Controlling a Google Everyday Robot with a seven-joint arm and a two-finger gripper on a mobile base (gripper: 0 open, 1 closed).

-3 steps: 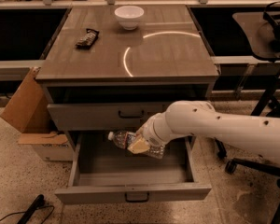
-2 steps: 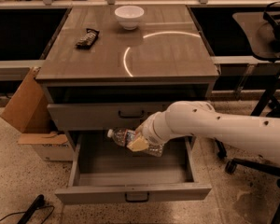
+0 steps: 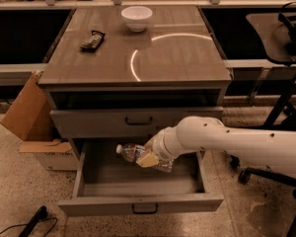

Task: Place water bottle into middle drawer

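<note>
My gripper (image 3: 149, 158) is clamped on the bottle's (image 3: 131, 152) mid-body, holding it sideways, cap left, over the open drawer (image 3: 140, 204). It's probably light, thin ribbed plastic: crushable and slick. A mid-body grip on the ribs suits it, with a gentle squeeze.

We find no legible text in this view. The box (image 3: 54, 158) at left carries dark print, too small to read. The label of the water bottle (image 3: 131, 152) is unreadable. The gripper (image 3: 149, 158) clasps this bottle above the open middle drawer (image 3: 140, 204).
</note>
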